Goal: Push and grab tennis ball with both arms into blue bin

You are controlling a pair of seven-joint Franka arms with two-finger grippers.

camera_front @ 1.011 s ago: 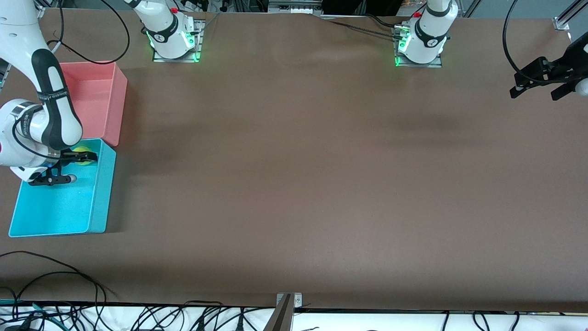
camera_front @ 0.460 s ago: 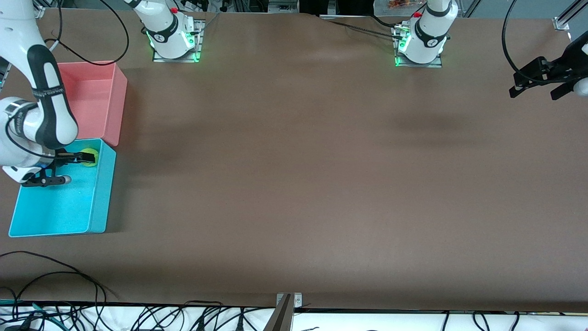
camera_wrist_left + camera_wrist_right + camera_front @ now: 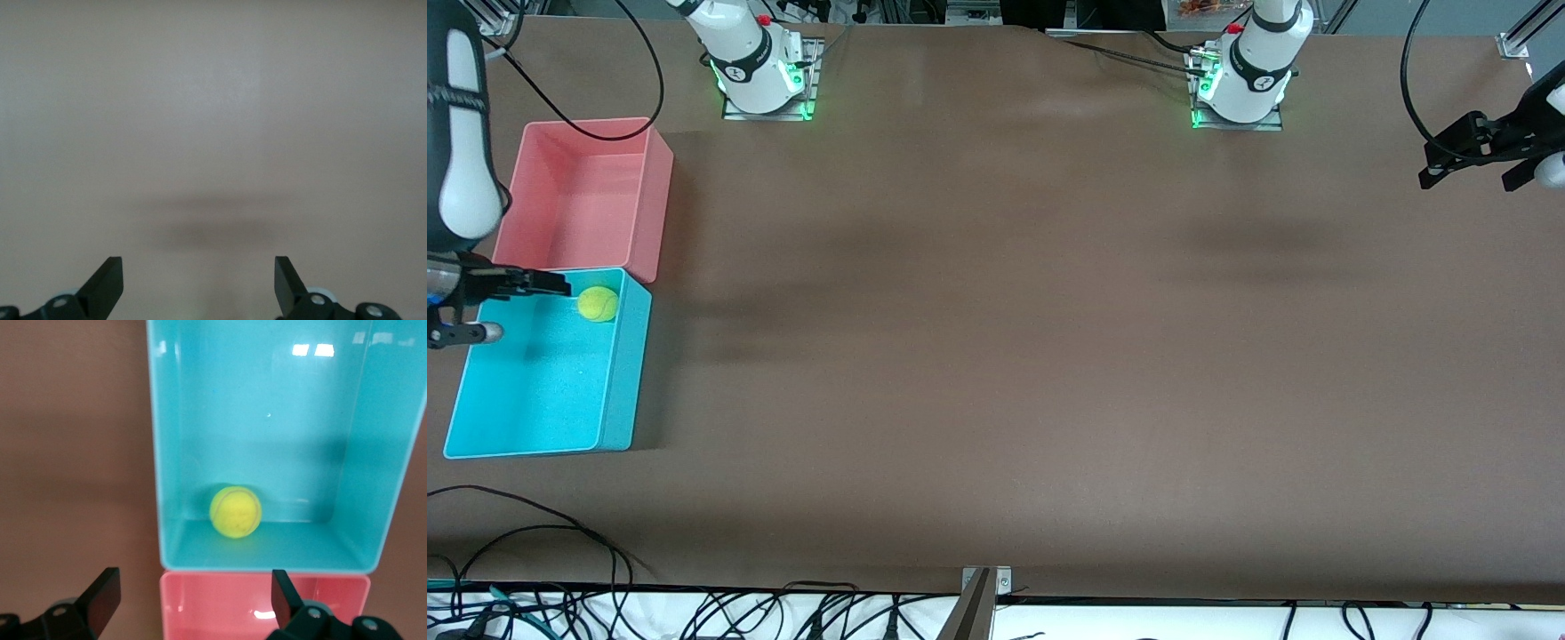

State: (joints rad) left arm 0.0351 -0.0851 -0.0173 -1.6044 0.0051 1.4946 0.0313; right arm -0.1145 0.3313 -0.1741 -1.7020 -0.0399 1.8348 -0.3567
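One tennis ball (image 3: 598, 304) is seen lying inside the blue bin (image 3: 624, 382), on the bin's floor in the corner nearest the pink bin (image 3: 654, 209) and the table's middle; in the front view that is at about one o'clock from the blue bin's centre. In the right wrist view the ball (image 3: 235, 512) is shown resting against the blue bin's (image 3: 167, 453) end wall, with the pink bin (image 3: 200, 600) just past that wall. Two bins are counted, standing end to end and touching or nearly so, at the right arm's end of the table (image 3: 996, 356). Two arms are counted, each with one gripper.

The right gripper (image 3: 507, 307) is held above the blue bin's outer edge, at nine o'clock from the ball; its fingers (image 3: 103, 597) are spread wide and nothing is gripped. The ball is not touched by it.

The left gripper (image 3: 1472, 164) is kept waiting over the left arm's end of the table, at two o'clock in the front view. Its fingers (image 3: 107, 283) are likewise spread fully apart and empty, with only bare tabletop (image 3: 213, 120) below.
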